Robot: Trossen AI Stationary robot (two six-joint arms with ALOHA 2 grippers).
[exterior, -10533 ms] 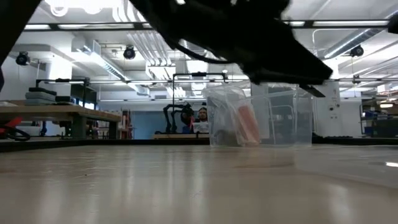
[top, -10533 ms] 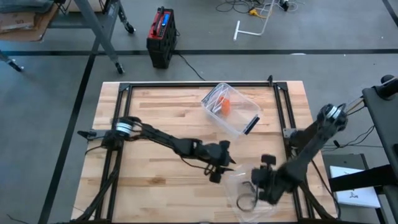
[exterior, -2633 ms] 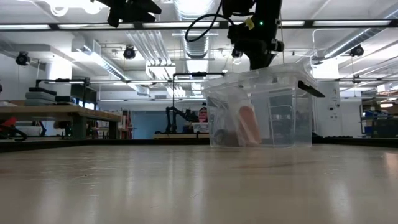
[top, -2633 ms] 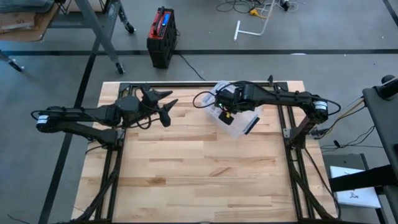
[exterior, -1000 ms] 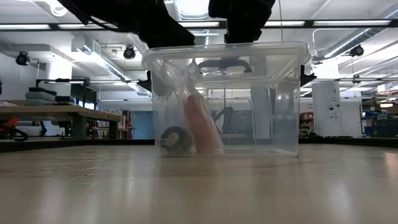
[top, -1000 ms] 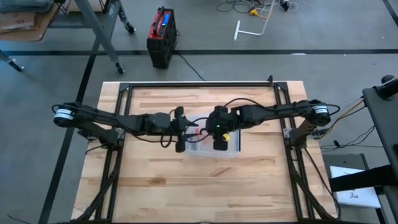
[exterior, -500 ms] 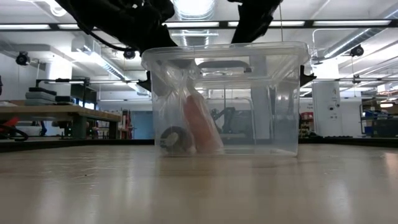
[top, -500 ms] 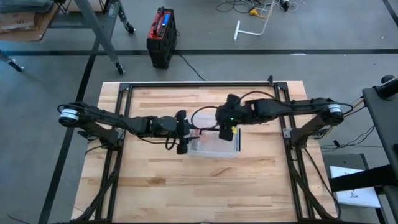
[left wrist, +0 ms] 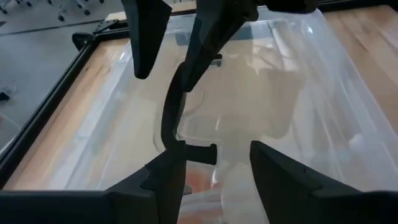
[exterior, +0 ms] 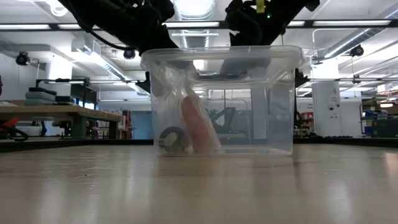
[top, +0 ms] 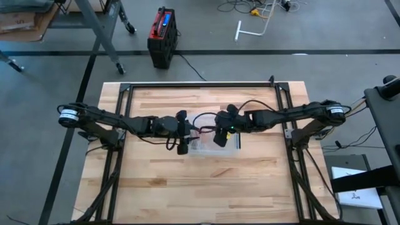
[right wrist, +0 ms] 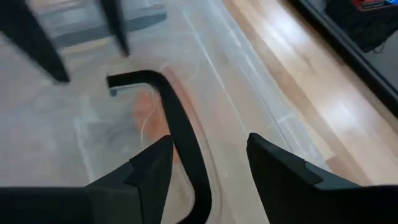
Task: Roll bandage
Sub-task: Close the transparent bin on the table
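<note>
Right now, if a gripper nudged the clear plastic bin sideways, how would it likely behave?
The clear plastic bin looks thin-walled and holds little, only a bagged orange bandage and a dark roll, so it is probably light. On the smooth wooden table it would likely slide rather than tip, since it sits wide and low. Its walls may flex a bit.

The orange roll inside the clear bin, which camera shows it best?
The low view: the orange roll stands in side profile behind the clear bin wall. Both wrist views catch only blurred orange patches, and the high view hides it under the arms.
</note>
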